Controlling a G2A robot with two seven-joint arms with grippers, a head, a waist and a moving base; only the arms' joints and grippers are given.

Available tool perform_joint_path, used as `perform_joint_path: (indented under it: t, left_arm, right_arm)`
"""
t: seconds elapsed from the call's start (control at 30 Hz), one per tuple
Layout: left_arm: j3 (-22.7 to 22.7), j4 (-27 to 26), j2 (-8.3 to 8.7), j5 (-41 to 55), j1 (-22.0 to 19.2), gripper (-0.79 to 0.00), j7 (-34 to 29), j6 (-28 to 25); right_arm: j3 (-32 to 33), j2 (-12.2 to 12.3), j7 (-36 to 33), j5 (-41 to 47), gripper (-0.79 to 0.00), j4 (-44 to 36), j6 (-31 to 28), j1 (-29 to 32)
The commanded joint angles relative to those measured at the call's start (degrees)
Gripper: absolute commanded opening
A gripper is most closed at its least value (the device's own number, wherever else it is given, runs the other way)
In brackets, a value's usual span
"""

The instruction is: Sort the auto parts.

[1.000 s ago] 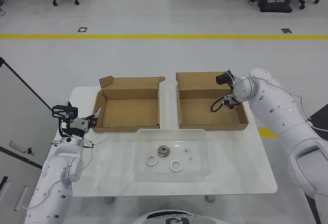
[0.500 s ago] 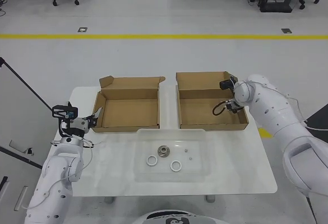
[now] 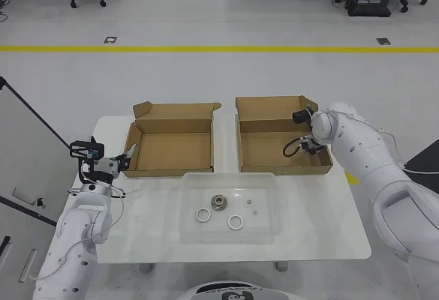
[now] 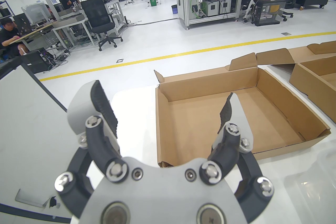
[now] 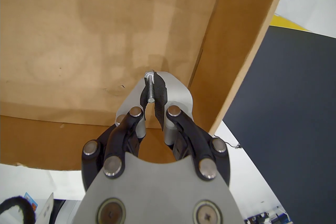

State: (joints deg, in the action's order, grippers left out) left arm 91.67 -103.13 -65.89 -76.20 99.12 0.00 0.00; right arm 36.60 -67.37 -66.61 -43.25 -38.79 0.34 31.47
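At the left edge of the surface, the left end effector hangs with its fingers spread wide apart and nothing between them, just beside the left cardboard box, whose floor is bare. In the middle, nearer the robot, sits a clear tray with the unsorted parts. To the right, the right cardboard box has the right end effector inside it, low over the floor near its near-right corner, fingers clamped on a threaded bolt that lies lengthwise between the pads.

The step in hand looks like the drop-off: the bolt has been brought over its box and not yet let go. The next move calls for parting the fingers so that the bolt falls onto the cardboard, then lifting clear of the box wall before returning to the tray.

By count: two boxes and one tray. The tray holds one metal hub, two white rings and two small pieces too small to identify. One bolt is in the grip.
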Motion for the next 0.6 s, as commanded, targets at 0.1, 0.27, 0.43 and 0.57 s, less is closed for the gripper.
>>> perform_joint_path:
  t: [0.1,0.27,0.43,0.57]
  left_arm:
    - [0.0,0.0,0.00,0.0,0.0,0.000,0.0,0.0]
    - [0.0,0.0,0.00,0.0,0.0,0.000,0.0,0.0]
    - [0.0,0.0,0.00,0.0,0.0,0.000,0.0,0.0]
    - [0.0,0.0,0.00,0.0,0.0,0.000,0.0,0.0]
  right_arm:
    - [0.1,-0.5,-0.2,0.0,-0.723,1.0,-0.2,-0.2]
    - [0.3,-0.9,0.0,-0.2,-0.397,1.8,-0.3,-0.4]
    - [0.5,-1.3,0.4,-0.3,0.000,2.4,-0.7,-0.5]
    - [1.2,-1.5,1.1,0.4,0.000,2.3,-1.2,-0.8]
